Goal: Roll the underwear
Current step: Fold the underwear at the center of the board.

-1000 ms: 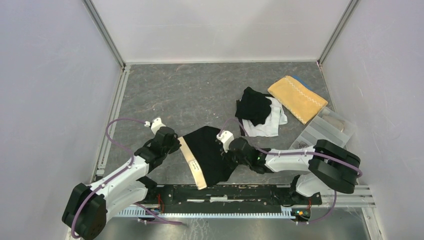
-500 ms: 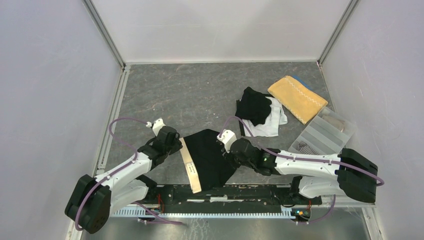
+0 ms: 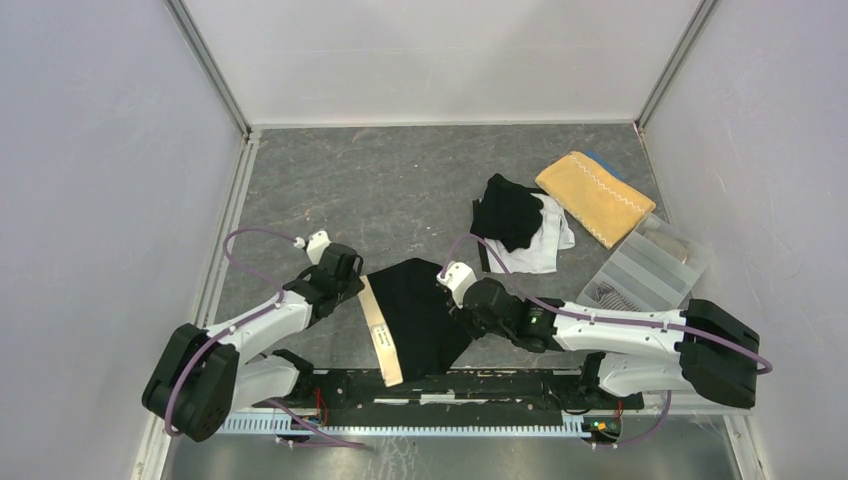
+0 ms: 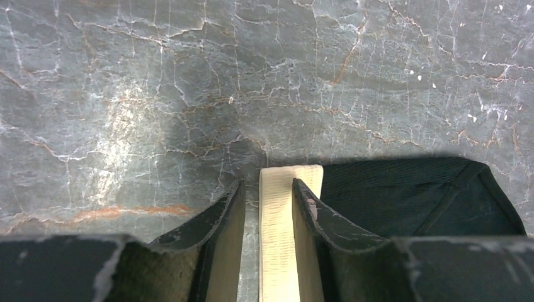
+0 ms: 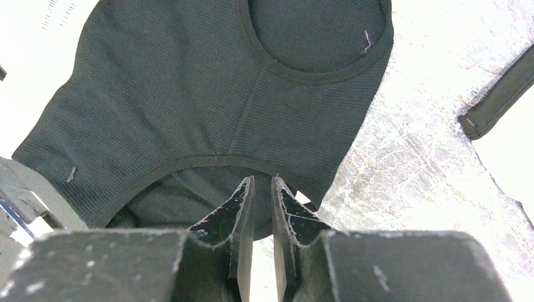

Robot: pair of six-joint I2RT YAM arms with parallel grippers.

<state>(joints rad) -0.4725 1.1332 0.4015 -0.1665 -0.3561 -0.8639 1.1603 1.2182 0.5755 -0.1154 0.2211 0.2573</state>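
Grey bench (image 3: 380, 180): veined stone pattern; carries everything below.
Left fingers (image 4: 267, 187): left of centre, toward near edge. Parted a little, astride the end of the beige waistband (image 4: 277, 251); a gap shows on one side, no firm hold seen.
Black underwear (image 3: 425, 310): flat at near edge, centre; waistband on its left side.
Right fingers (image 5: 261, 184): thin slit only, tips at a leg hem. Cloth pinched or not: cannot tell.
Underwear pile (image 3: 520, 225): black over white, right of centre.
Yellow towel (image 3: 597, 197): toward far right corner.
Clear tray (image 3: 655, 262): right edge, just beside towel.
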